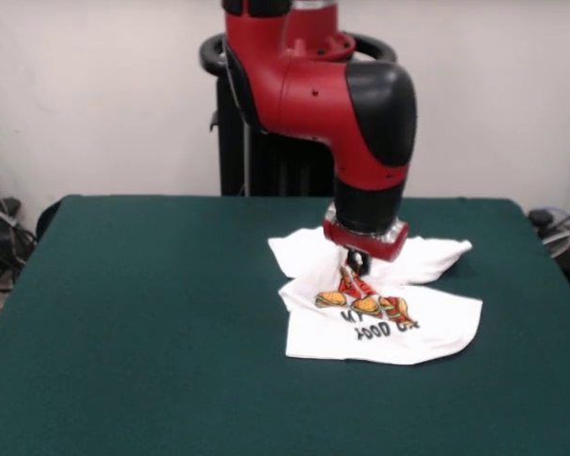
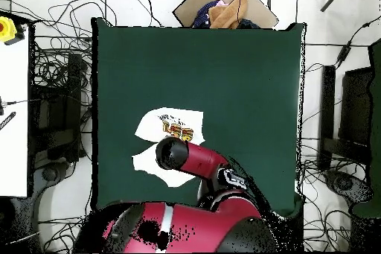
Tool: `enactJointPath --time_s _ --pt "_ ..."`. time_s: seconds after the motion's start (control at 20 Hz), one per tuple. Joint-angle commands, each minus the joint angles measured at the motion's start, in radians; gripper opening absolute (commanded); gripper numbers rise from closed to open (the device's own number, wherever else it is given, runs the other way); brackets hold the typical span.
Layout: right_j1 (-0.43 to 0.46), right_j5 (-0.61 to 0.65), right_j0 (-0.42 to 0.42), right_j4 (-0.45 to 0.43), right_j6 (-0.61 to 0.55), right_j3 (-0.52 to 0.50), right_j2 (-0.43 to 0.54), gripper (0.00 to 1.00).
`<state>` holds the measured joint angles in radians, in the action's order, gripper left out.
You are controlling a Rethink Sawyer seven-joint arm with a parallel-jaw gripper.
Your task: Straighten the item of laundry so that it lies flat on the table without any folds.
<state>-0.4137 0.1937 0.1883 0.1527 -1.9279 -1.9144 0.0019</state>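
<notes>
The white T-shirt (image 1: 399,318) with the burger print lies crumpled right of the middle of the dark green table (image 1: 152,304). Its lower part is spread toward the front, and its sleeves are bunched behind the arm. My gripper (image 1: 355,267) comes straight down onto the shirt's middle, just above the print. It is shut on a pinch of cloth that peaks up to it. In the overhead view the shirt (image 2: 170,126) shows partly, and the arm's wrist (image 2: 173,154) hides the gripper and the shirt's middle.
The green table (image 2: 245,80) is wide and bare around the shirt. A cardboard box with clothes (image 2: 223,9) stands past the table's far edge in the overhead view. Cables lie on the floor round the table.
</notes>
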Motion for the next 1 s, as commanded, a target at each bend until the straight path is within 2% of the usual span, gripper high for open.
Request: enactJointPath --time_s 0.05,0.2,0.4,1.0 --pt "0.061 -0.032 0.017 0.049 -0.168 -0.016 0.243 0.00" --pt "0.066 -0.031 0.053 0.068 -0.182 -0.038 0.299 0.00" --pt "0.041 0.034 0.051 0.076 -0.180 -0.046 0.295 0.00" --pt "0.035 -0.001 0.018 0.124 -0.232 -0.070 0.312 0.00"
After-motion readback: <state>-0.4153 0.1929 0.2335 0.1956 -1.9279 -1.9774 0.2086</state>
